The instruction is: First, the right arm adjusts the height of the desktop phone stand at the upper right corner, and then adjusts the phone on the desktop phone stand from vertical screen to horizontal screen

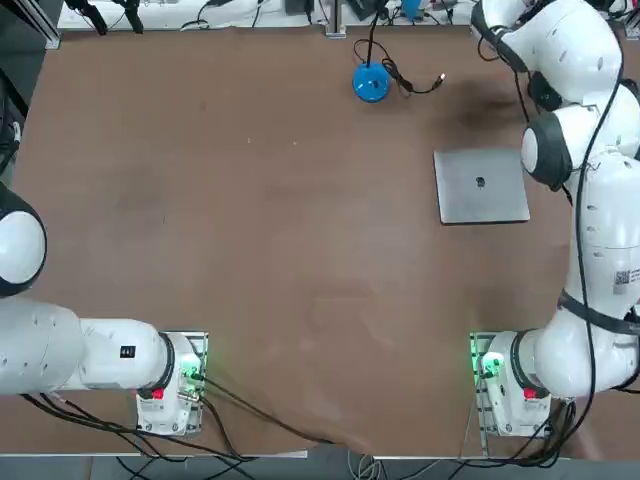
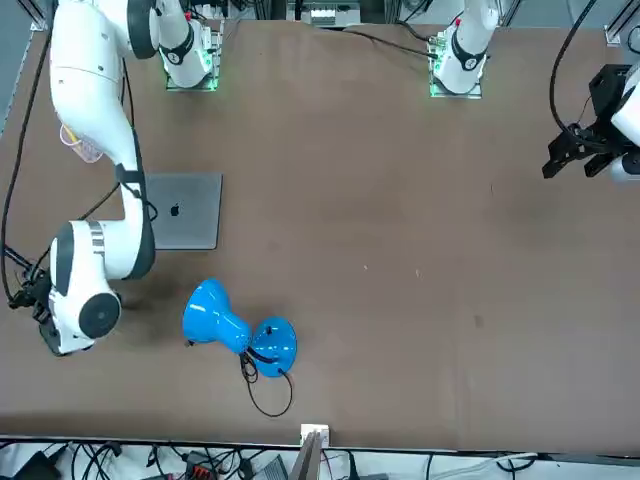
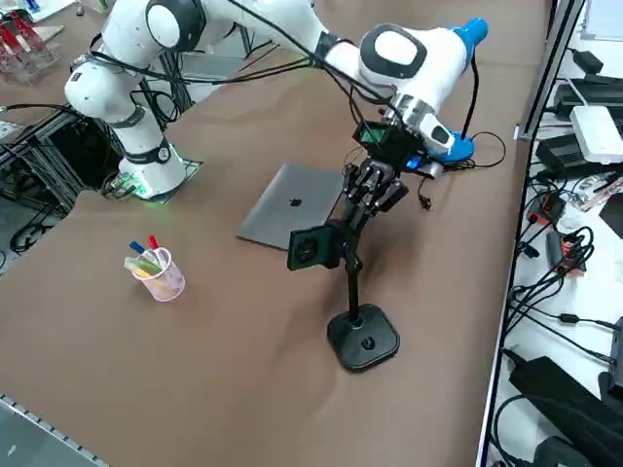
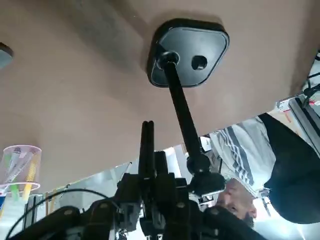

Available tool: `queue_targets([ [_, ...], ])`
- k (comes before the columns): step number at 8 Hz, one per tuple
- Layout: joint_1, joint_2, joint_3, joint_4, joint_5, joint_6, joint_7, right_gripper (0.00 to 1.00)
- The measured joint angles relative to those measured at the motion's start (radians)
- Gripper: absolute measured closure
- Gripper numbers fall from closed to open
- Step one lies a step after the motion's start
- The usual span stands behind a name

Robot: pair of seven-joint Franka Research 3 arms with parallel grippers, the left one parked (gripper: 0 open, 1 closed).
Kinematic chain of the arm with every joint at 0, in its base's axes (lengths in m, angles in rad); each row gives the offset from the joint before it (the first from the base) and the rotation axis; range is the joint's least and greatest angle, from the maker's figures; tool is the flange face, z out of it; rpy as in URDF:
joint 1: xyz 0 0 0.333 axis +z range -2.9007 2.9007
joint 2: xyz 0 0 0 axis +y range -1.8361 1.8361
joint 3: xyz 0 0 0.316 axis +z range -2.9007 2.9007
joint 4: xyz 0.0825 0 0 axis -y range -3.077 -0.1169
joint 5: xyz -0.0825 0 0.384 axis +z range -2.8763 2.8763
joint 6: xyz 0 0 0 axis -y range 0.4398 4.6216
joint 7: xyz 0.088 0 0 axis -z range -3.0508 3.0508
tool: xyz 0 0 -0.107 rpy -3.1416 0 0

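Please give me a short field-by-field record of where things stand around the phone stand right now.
stand: desktop phone stand upright on the brown table, dark base down, thin pole rising to the clamp
phone: no phone seen in the clamp at the top of the pole
right gripper: right gripper shut, right at the clamp end of the stand
nearby: silver laptop lying flat behind the stand; clear cup of pens standing apart on the table; blue stand farther back
person: partly seen beyond the table edge in the wrist view
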Motion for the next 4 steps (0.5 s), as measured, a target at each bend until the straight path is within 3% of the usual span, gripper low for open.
queue_targets([
  [4, -0.007, -0.017, 0.000, 0.001, 0.000, 0.000, -0.005, 0.84],
])
